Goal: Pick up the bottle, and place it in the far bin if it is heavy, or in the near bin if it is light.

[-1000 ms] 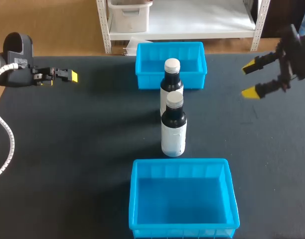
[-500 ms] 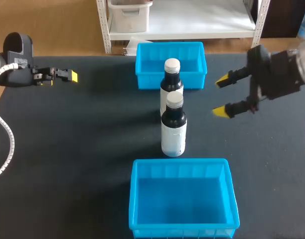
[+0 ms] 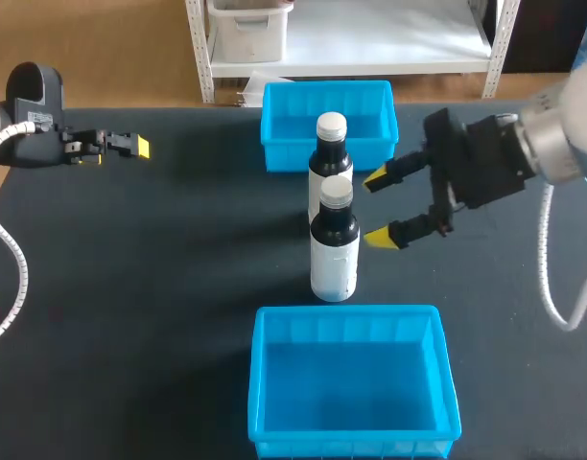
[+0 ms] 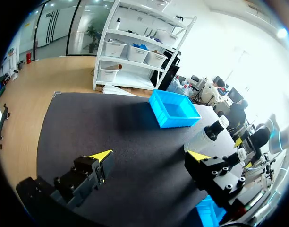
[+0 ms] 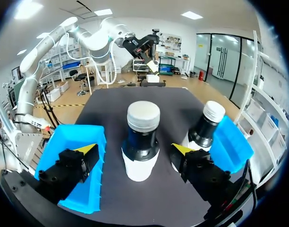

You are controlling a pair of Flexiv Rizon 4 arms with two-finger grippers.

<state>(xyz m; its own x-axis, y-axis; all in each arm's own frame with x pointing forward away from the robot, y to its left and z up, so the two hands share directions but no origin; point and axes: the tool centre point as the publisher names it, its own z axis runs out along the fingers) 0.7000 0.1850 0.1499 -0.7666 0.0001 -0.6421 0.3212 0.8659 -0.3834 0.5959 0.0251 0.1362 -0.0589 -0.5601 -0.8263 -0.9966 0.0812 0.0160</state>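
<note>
Bottle (image 3: 334, 244): rigid, smooth, probably slippery; weight not judgeable by sight. Best hold is white-labelled body, below shoulder. Dark neck, pale cap. Upright mid-desk (image 3: 178, 278) between near bin (image 3: 346, 312) and far bin (image 3: 327, 87), second bottle (image 3: 330, 153) just behind. Right end effector (image 3: 377, 207) spread, just beside, not touching. Left end effector (image 3: 130, 146) spread, well apart.

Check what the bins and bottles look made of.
The near bin and far bin: likely molded plastic, bright blue, semi-glossy, ribbed walls. The near bottle and far bottle: dark glossy body, glass or plastic unclear; white label wrap, pale cap, probably plastic.
</note>
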